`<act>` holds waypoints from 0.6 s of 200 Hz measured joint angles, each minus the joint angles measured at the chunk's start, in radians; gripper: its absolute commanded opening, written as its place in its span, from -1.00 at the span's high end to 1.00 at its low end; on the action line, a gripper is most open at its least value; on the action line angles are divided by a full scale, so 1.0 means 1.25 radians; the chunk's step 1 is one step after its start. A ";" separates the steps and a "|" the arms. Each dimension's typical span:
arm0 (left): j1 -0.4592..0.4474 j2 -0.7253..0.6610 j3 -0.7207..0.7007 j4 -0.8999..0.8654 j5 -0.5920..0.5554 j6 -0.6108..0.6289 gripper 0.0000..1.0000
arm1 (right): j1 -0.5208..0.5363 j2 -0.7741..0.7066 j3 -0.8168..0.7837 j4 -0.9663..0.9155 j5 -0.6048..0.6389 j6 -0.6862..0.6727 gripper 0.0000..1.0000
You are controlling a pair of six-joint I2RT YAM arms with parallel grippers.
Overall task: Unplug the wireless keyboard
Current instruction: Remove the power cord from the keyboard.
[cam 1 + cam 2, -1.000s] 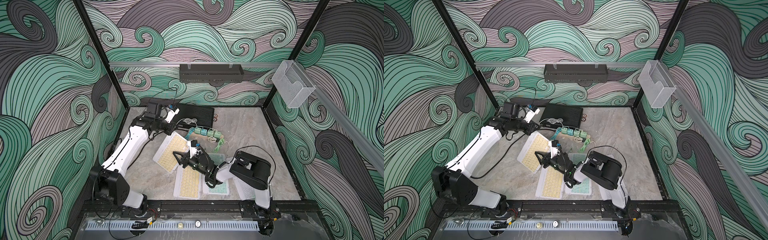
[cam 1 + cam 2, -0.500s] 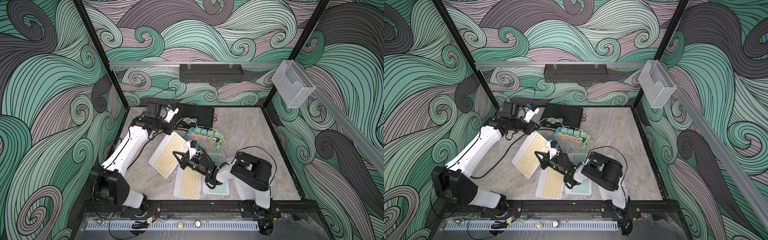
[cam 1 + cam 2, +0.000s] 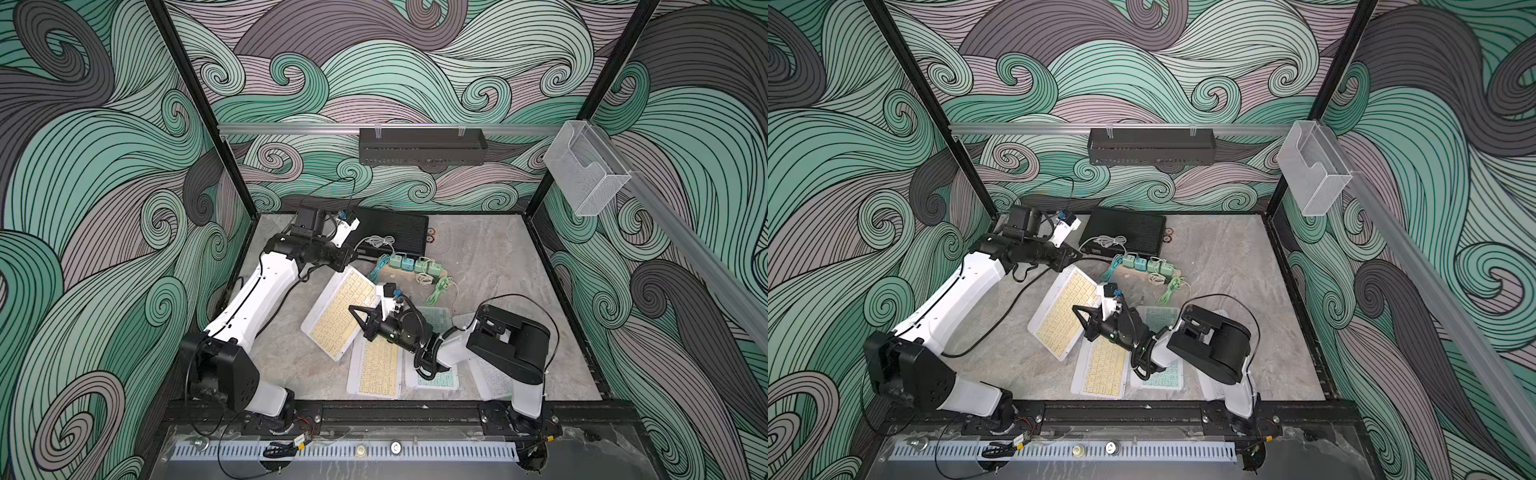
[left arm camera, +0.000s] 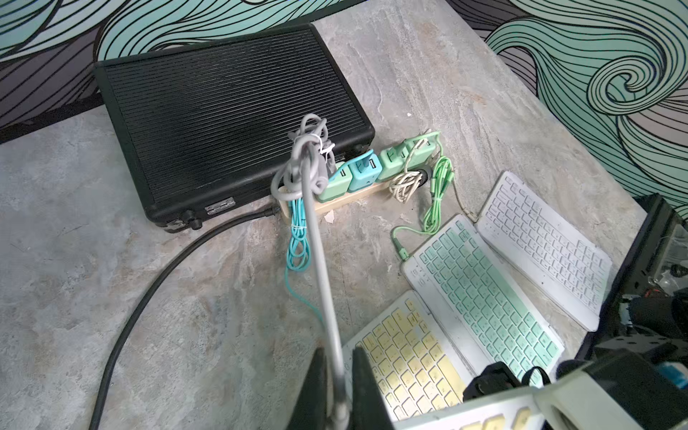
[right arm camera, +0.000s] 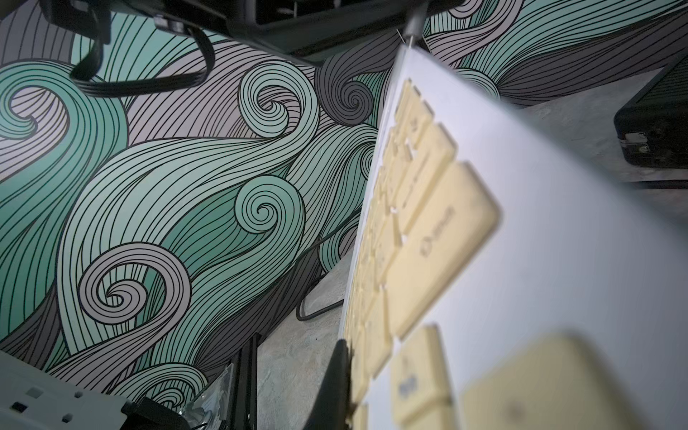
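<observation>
Our left hand (image 4: 339, 357) pinches the cable (image 4: 315, 238) near its plug, low in frame. Our right hand (image 3: 360, 318) clamps the keyboard (image 3: 332, 316), mid-frame, bracing it, we judge, for the pull.

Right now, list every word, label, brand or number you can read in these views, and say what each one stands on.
No text here can be read with certainty.
Yellow-key keyboard: key legends blurred; one key shows only a smeared symbol and word.
Mint-key keyboard: legends too small to read.
White keyboard: legends too small to read.
Black box: silver fittings on its edge, no legible marking.
</observation>
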 measured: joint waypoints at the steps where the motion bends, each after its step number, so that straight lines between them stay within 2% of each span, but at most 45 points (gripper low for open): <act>1: 0.000 0.000 0.000 0.000 0.000 0.000 1.00 | 0.001 0.000 0.000 -0.001 0.000 0.001 1.00; 120: 0.002 0.000 -0.012 -0.001 -0.035 -0.016 1.00 | 0.031 0.005 0.033 -0.046 0.031 0.049 1.00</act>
